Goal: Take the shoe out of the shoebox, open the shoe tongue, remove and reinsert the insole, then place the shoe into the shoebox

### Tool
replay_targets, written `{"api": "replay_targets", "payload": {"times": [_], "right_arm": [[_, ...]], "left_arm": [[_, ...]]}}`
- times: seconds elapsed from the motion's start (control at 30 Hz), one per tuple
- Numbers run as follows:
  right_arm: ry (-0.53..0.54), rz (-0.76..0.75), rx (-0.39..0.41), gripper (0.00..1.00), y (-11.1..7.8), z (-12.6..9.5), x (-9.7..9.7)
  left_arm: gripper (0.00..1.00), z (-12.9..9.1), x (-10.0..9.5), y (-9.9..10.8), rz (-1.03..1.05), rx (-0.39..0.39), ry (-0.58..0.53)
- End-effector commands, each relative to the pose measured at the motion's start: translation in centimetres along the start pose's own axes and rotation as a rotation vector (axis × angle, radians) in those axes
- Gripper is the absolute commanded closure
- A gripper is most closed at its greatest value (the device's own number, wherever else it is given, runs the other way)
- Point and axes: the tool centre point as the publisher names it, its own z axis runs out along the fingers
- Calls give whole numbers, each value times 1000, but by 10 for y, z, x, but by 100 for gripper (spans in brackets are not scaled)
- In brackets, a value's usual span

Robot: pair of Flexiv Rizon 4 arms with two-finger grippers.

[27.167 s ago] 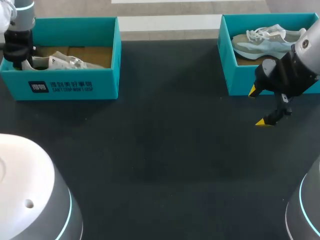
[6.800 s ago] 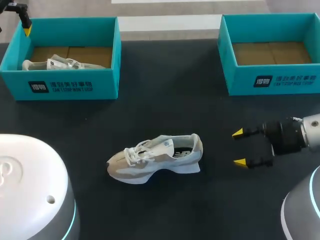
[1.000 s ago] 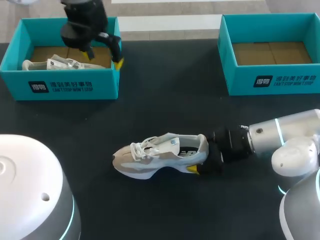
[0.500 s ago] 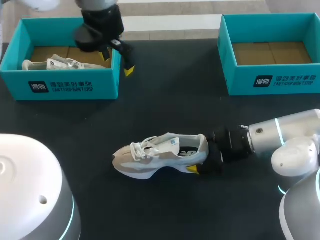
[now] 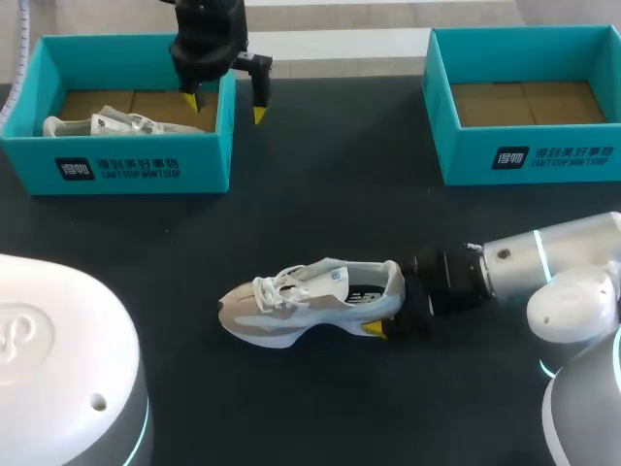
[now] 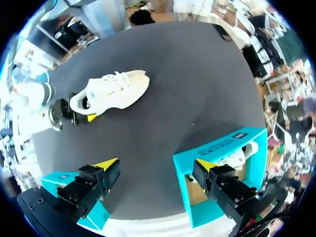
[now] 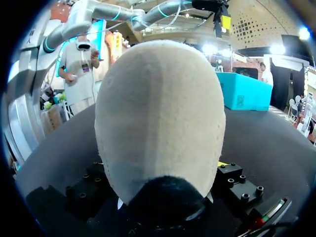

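Shifts the spread left gripper (image 5: 227, 107) toward 12 o'clock beside the right wall of the left shoebox (image 5: 204, 167); keep the right gripper (image 5: 391, 306) clamped on the heel of the sneaker (image 5: 291, 313), just 6 o'clock of the table (image 5: 320, 194) centre, and bring the left down slowly onto the tongue (image 5: 325, 277).

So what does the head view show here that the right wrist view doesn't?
Only the head view: the laces and side of the shoe, a second shoe in the left shoebox, the empty right shoebox. Only the right wrist view: the heel close up, right ahead of the right hand. Both: the shoe on the table, the left shoebox, the left hand up near it.
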Motion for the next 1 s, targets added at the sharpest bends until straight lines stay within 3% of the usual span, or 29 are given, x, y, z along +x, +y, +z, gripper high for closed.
{"api": "replay_targets", "payload": {"times": [0.03,0.27,0.33,0.43,0.57,0.6,0.63,0.7,0.77,0.87,1.0], "right_arm": [[-1,1,8,100,-4,3,-3],[-1,1,8,100,-4,3,-3],[-1,1,8,100,-4,3,-3],[-1,1,8,100,-4,3,-3],[-1,1,8,100,-4,3,-3],[-1,1,8,100,-4,3,-3],[-1,1,8,100,-4,3,-3],[-1,1,8,100,-4,3,-3],[-1,1,8,100,-4,3,-3],[-1,1,8,100,-4,3,-3],[-1,1,8,100,-4,3,-3]], "left_arm": [[0,0,-3,0,-464,30,13],[0,0,-3,0,-464,30,13],[0,-1,-4,-5,-677,50,-122],[0,7,-12,-22,-970,-14,-215],[0,15,-19,-43,-1402,-60,-259],[0,15,-20,-48,-1469,-37,-295],[0,15,-22,-53,-1561,-77,-269],[0,17,-27,-60,-1704,-48,-265],[0,18,-36,-66,-1770,-83,-285],[0,20,-53,-82,-1782,-43,-326],[0,20,-53,-82,-1782,-43,-326]]}}
